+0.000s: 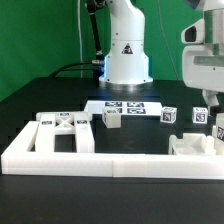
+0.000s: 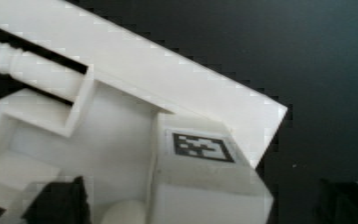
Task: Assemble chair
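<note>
The chair lies in loose white tagged pieces on the black table. A ladder-like frame [image 1: 62, 130] rests at the exterior view's left, with small blocky pieces [image 1: 111, 118] [image 1: 170, 117] behind the rail. My gripper [image 1: 207, 100] hangs at the exterior view's right, above a white chair piece [image 1: 193, 146]. In the wrist view that piece [image 2: 140, 110] fills much of the frame's left side, showing a square tag [image 2: 202, 148] and a round peg [image 2: 16, 55]. My gripper [image 2: 202, 205] is open. Its dark fingers [image 2: 60, 200] stand on either side of the piece, with a gap on one side.
The long white border rail [image 1: 110, 160] runs along the front. The marker board [image 1: 125, 107] lies flat before the robot base [image 1: 125, 50]. Another tagged block [image 1: 199, 116] sits behind the gripper. Green backdrop behind.
</note>
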`<state>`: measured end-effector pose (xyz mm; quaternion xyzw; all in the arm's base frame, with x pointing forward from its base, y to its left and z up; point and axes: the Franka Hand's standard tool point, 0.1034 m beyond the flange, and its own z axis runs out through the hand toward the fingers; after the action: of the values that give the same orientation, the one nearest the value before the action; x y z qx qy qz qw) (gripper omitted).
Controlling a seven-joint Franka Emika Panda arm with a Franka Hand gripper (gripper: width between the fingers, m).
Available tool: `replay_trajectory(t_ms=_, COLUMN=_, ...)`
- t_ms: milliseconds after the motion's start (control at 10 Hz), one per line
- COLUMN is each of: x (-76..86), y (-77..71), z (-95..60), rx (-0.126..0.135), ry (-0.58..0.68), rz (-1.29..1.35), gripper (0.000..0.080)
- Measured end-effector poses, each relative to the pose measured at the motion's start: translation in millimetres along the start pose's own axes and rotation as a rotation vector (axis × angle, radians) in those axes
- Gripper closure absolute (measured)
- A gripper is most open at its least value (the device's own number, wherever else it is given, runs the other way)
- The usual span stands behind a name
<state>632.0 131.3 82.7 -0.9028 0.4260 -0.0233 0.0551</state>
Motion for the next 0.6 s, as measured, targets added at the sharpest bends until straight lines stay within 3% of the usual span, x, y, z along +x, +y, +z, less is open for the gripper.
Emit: replay_trajectory(t_ms=600, x=1.8, y=0.2, z=1.5, rx=-0.018, ry=0.013, rz=-0.670, gripper=0.0150)
